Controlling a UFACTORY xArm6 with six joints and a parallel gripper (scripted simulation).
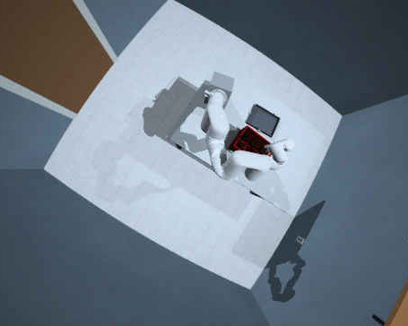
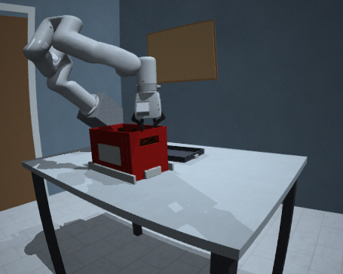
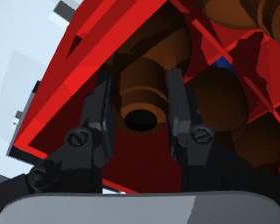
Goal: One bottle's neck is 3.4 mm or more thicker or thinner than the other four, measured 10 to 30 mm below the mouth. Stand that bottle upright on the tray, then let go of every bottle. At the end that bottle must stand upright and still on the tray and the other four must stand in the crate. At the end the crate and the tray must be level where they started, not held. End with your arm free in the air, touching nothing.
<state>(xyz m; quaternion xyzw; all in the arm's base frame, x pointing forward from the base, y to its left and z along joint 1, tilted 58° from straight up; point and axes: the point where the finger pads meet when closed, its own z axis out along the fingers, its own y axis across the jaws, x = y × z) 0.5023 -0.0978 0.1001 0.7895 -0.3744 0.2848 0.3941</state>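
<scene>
The red crate (image 1: 238, 136) (image 2: 151, 158) (image 3: 88, 75) stands on the table with brown bottles in its compartments. My gripper (image 2: 148, 127) (image 3: 140, 88) points down over one end of the crate and is shut on the neck of a brown bottle (image 3: 141, 95). This bottle stands in a corner compartment, its dark mouth between the fingers. Other brown bottles (image 3: 218, 100) (image 3: 263, 145) (image 3: 231, 10) show beside it in the wrist view. Which neck differs in thickness cannot be told. The dark tray (image 1: 263, 120) (image 2: 181, 152) lies level beside the crate, with no bottle on it.
Low grey strips (image 2: 113, 173) stand on the table along the foot of the crate. The crate's high walls and thin red dividers surround the bottles closely. A grey block (image 1: 223, 81) is at the arm's base. The table's edge (image 2: 139, 216) runs along the front.
</scene>
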